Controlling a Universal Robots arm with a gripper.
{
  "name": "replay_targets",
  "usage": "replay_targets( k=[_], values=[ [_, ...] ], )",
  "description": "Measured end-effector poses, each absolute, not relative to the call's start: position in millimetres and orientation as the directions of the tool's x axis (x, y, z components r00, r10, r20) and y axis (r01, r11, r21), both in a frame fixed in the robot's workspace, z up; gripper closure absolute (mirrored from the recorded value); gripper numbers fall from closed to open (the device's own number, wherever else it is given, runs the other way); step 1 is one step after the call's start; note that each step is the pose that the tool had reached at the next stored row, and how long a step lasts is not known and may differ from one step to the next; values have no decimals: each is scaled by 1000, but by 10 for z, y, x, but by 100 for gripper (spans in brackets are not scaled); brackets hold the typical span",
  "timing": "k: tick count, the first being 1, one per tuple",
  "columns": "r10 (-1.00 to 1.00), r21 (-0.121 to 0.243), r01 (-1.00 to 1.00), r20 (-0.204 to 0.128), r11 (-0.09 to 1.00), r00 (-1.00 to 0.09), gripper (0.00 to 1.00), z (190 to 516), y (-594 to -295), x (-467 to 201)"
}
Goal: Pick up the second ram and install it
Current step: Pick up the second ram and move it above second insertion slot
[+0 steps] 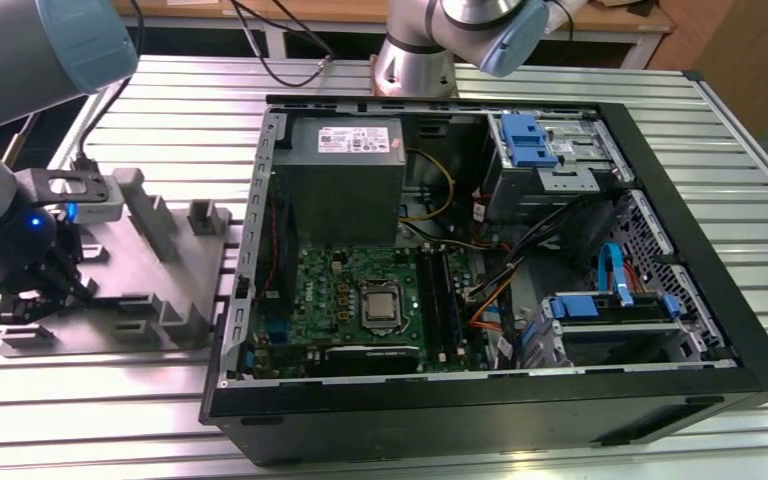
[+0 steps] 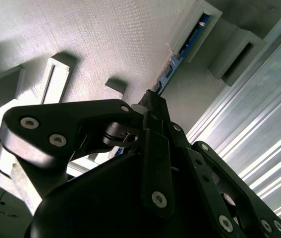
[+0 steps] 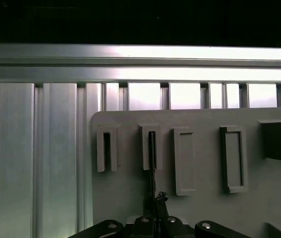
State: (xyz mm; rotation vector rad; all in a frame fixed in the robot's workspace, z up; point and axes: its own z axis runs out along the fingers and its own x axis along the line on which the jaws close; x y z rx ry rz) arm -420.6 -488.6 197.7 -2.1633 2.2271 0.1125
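At the exterior view's left, about 9 o'clock from the open PC case (image 1: 491, 410), the tool (image 1: 24, 305) sits low over a grey fixture plate (image 1: 117, 325) on the slatted metal bench (image 1: 91, 410).

Tool is narrow. In both wrist views its fingers pinch the ram (image 2: 180, 54) (image 3: 151, 163), a thin dark stick seen edge-on. A blue edge shows in the second wrist view.

The ram's far end sits in a grey slotted block (image 2: 207, 15) (image 3: 144, 148) on the plate, and its near end is between the fingers. It runs straight from tool to slot.

Another slotted block (image 3: 100, 148) stands just beside that one. Two flat frames (image 3: 184, 161) (image 3: 233, 158) stand further along the plate.

The case lies on its side at 3 o'clock from the plate, well apart from the tool. Inside it:
- green motherboard (image 1: 344, 290) at about 7 o'clock
- grey power supply (image 1: 344, 170) at 11 o'clock
- blue-tabbed drive cages at 1 o'clock (image 1: 531, 140) and 4 o'clock (image 1: 611, 310)

The arm's base (image 1: 418, 60) stands at 12 o'clock behind the case.
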Motion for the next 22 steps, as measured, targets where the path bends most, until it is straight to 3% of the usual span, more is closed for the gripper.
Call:
replay_targets(
  k=[22],
  values=[
    [-997, 27, -1000, -76, 4, -6, 88, 1981, -4886, -4205]
  ],
)
